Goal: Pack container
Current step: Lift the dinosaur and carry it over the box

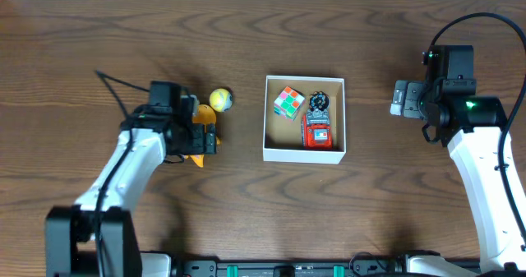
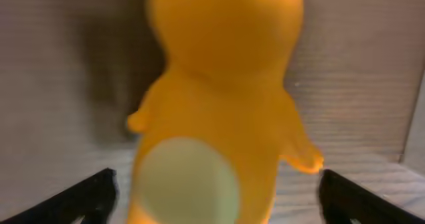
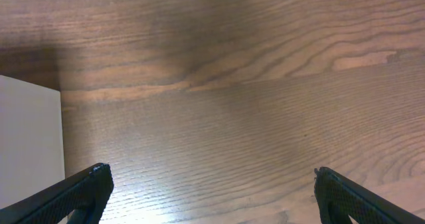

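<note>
The container (image 1: pixel 302 155), a shallow white-walled box, stands mid-table and holds a Rubik's cube (image 1: pixel 288 103), a red toy vehicle (image 1: pixel 316 131) and a small black round toy (image 1: pixel 320 101). My left gripper (image 1: pixel 201 136) is open around an orange figure toy (image 1: pixel 200 114) left of the container. In the left wrist view the blurred orange figure (image 2: pixel 219 117) fills the space between the spread jaws (image 2: pixel 216 197), which do not touch it. My right gripper (image 1: pixel 400 98) is open and empty over bare wood right of the container, whose white wall (image 3: pixel 30 144) shows in the right wrist view beside the jaws (image 3: pixel 212 194).
A yellow ball (image 1: pixel 220 99) lies just behind the orange figure, between my left gripper and the container. The wooden table (image 1: pixel 370 211) extends on all sides.
</note>
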